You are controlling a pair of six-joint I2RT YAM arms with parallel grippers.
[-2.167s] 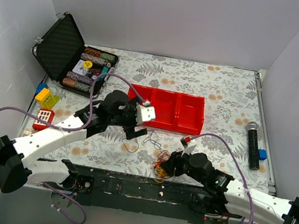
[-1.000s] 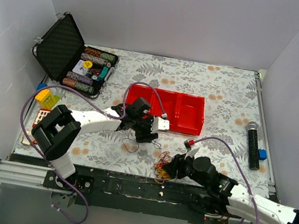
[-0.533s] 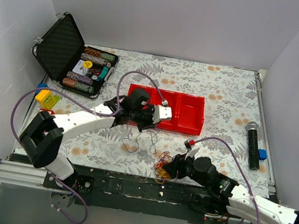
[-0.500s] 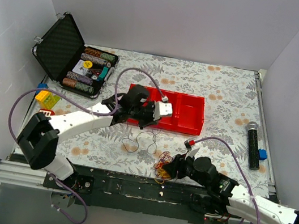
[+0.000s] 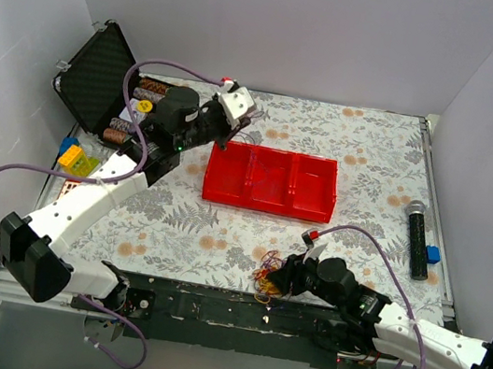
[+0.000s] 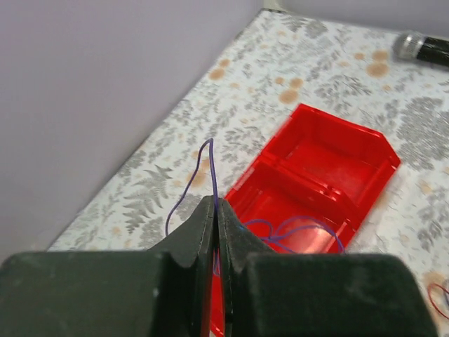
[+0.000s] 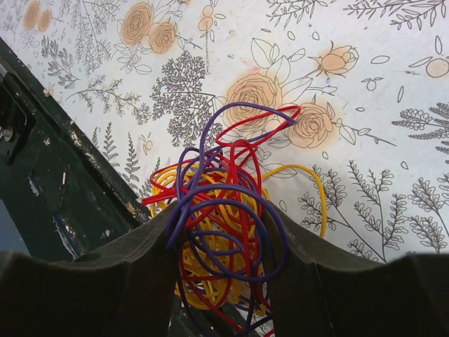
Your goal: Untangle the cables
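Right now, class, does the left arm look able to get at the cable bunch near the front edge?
Probably not at once: the left gripper is shut on a purple strand, raised far back by the red tray, and the right gripper holds the bunch between its fingers.

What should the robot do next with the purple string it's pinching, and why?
Probably open the left gripper and drop the purple wire: its loose loops hang over the red bin, and it looks clear of the bunch clamped in the right gripper.
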